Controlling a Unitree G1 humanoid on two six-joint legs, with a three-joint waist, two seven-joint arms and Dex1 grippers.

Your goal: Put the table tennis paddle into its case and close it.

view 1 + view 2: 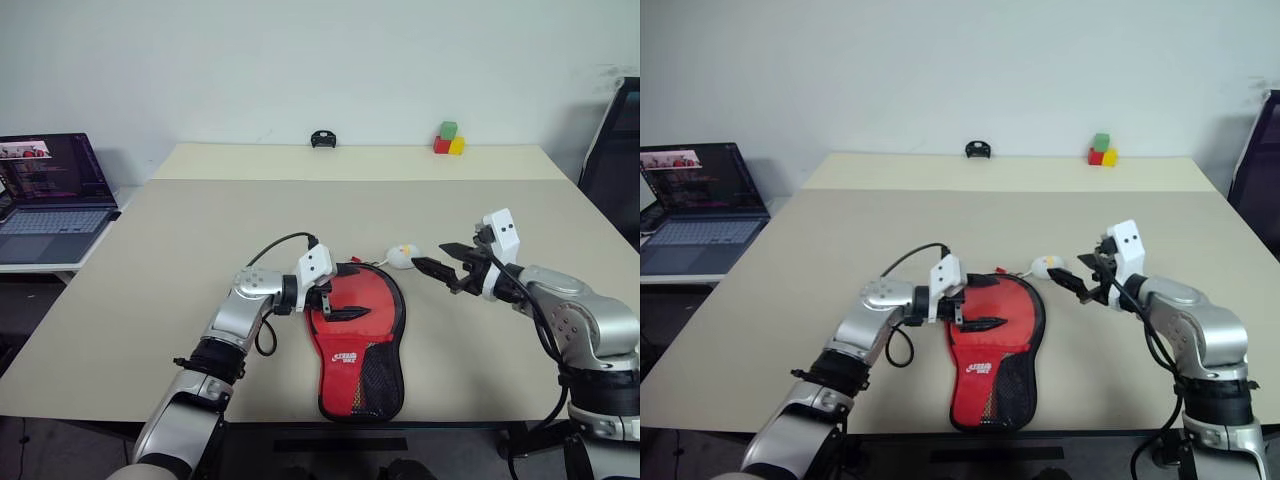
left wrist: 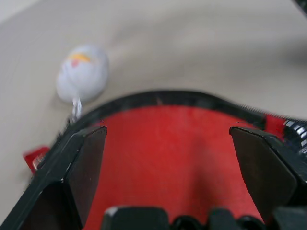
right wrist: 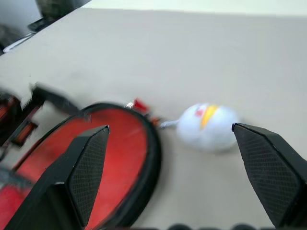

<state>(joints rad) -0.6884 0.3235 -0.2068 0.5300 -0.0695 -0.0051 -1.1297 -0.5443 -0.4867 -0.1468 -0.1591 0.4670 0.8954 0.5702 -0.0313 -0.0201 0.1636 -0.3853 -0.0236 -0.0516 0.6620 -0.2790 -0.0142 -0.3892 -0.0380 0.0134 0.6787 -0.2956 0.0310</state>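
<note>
The case (image 1: 358, 340) lies flat near the table's front edge, red side up, with its black mesh pocket and white logo toward me. A small white ball (image 1: 402, 256) on a short cord rests just past the case's round end. My left gripper (image 1: 352, 292) reaches in from the left, open, its fingers spread just above the case's round part with nothing between them. My right gripper (image 1: 430, 255) hovers above the table to the right of the ball, open and empty, pointing at it. The table tennis paddle is out of view.
An open laptop (image 1: 50, 195) sits on a side table at the left. Coloured blocks (image 1: 448, 140) and a small black object (image 1: 322, 138) stand at the table's far edge. A dark chair (image 1: 615, 150) is at the right. The case's narrow end nearly reaches the table's front edge (image 1: 300, 418).
</note>
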